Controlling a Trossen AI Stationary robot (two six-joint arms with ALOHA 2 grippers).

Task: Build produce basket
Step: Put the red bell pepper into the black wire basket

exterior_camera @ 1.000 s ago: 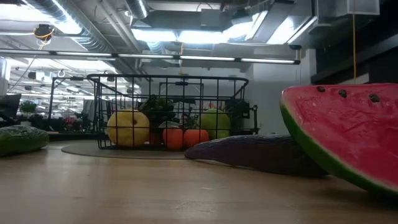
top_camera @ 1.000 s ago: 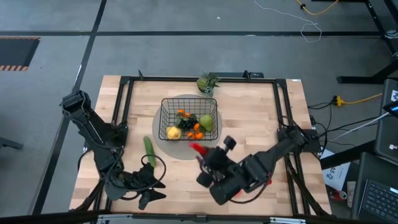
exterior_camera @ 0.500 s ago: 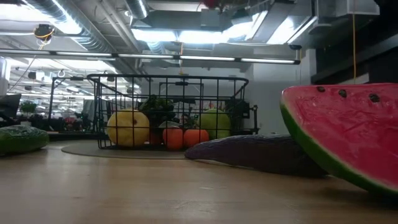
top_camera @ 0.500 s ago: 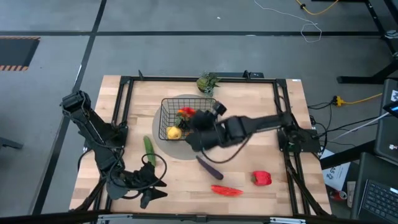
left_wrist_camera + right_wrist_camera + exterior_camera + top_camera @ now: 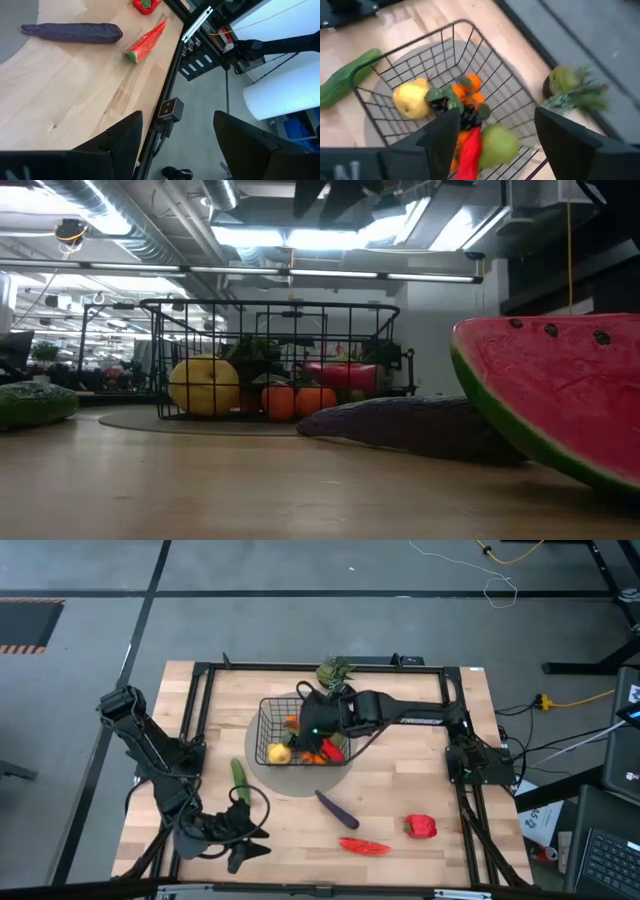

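Observation:
The black wire basket stands on a grey round mat and holds a yellow pear, a green pear, orange clusters, dark grapes and a red chili. My right gripper hangs open above the basket, with the chili lying below its fingers on the other produce. On the table lie a green cucumber, a purple eggplant, a watermelon slice and a red pepper. My left gripper waits open at the near left.
A leafy green bunch lies just beyond the basket's far side. A black frame runs around the table. The left wrist view shows the table's near right corner, with the eggplant and the slice on it.
My right gripper has swung from the table's near middle toward the far edge with the red chili, reached a place over the basket and opened. The chili has dropped and now lies inside the basket on the other produce.

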